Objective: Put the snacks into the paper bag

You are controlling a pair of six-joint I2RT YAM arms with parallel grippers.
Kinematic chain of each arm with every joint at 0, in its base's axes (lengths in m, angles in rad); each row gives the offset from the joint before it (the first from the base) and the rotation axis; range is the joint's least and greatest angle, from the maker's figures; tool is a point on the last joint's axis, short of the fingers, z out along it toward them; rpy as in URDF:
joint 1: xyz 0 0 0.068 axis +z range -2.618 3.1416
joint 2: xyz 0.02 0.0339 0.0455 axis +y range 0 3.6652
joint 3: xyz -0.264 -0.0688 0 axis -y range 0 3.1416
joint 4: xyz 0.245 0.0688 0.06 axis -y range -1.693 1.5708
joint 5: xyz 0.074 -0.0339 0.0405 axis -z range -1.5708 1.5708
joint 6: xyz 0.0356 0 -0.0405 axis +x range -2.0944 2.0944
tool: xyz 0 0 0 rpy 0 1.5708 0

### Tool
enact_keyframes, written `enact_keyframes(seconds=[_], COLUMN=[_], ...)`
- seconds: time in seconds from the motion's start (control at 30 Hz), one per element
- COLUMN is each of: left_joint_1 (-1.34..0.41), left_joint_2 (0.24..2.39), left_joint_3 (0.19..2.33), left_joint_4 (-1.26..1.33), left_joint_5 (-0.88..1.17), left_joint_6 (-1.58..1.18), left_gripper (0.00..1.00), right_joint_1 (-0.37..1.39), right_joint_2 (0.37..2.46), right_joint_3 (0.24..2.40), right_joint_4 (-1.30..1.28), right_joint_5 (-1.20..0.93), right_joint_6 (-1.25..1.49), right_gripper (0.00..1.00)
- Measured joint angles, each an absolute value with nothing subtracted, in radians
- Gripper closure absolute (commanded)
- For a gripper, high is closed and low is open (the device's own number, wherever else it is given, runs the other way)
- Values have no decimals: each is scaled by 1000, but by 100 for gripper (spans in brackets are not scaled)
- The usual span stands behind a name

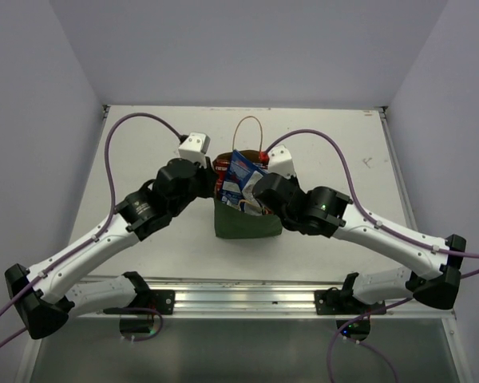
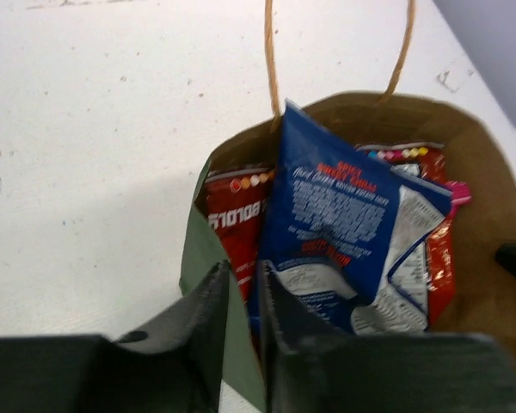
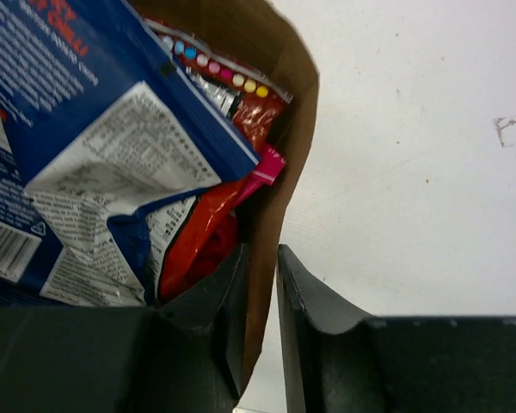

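The dark green paper bag [image 1: 247,226] stands upright at mid-table, its tan handle [image 1: 250,128] up at the back. Several snacks stick out of its mouth: a blue packet [image 2: 335,206] on top, a red packet [image 2: 236,225] behind it on the left, and a red candy bag [image 2: 437,254] with coloured dots on the right. A pink edge [image 3: 268,163] and an orange-red packet [image 3: 198,241] show in the right wrist view. My left gripper [image 2: 242,268] straddles the bag's left wall, jaws narrowly parted. My right gripper [image 3: 261,251] straddles the right wall likewise, with table showing beside the outer finger.
The white table [image 1: 144,152] lies all round the bag. Grey walls close in the left, back and right. A metal rail [image 1: 247,299] carries both arm bases at the near edge. Purple cables [image 1: 136,120] arc over each arm.
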State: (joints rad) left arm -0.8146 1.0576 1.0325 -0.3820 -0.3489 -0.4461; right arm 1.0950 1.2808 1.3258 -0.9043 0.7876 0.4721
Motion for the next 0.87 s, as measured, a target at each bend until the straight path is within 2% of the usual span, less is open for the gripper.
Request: enact_keyframes(seconds=[0.07,0.13,0.17,0.23,0.27,0.3,0.37,0.4,0.5,0.57,0.73,0.87], left_joint_1=[-826,-850,-865,-888,-899,-907,-912,-912,-898,-847,-517,-379], left_joint_2=[1079,1092,1095,1095,1090,1080,1047,1023,922,847,804,858], left_joint_3=[1081,1135,1160,1205,1221,1228,1228,1225,1176,1114,1029,995], left_joint_4=[-368,-348,-336,-307,-292,-274,-258,-247,-185,-145,-150,-173], left_joint_5=[-354,-366,-374,-397,-418,-444,-520,-574,-725,-768,-695,-601], left_joint_6=[-419,-393,-377,-354,-340,-325,-298,-283,-213,-179,-182,-202], left_gripper=[61,52,51,39,37,27,19,10,1,0,0,0], right_joint_1=[1095,1095,1095,1095,1095,1095,1096,1096,1095,1071,921,905], right_joint_2=[1282,1279,1275,1256,1239,1216,1158,1128,996,918,903,963], right_joint_3=[1361,1399,1415,1436,1440,1440,1438,1433,1352,1261,1126,1060], right_joint_4=[-908,-904,-899,-892,-884,-875,-854,-835,-694,-588,-441,-429], right_joint_5=[807,829,838,860,878,899,971,1011,1201,1303,1424,1446], right_joint_6=[453,429,419,398,385,375,351,335,228,111,-18,-36], right_gripper=[63,56,48,44,44,43,38,36,29,27,20,23])
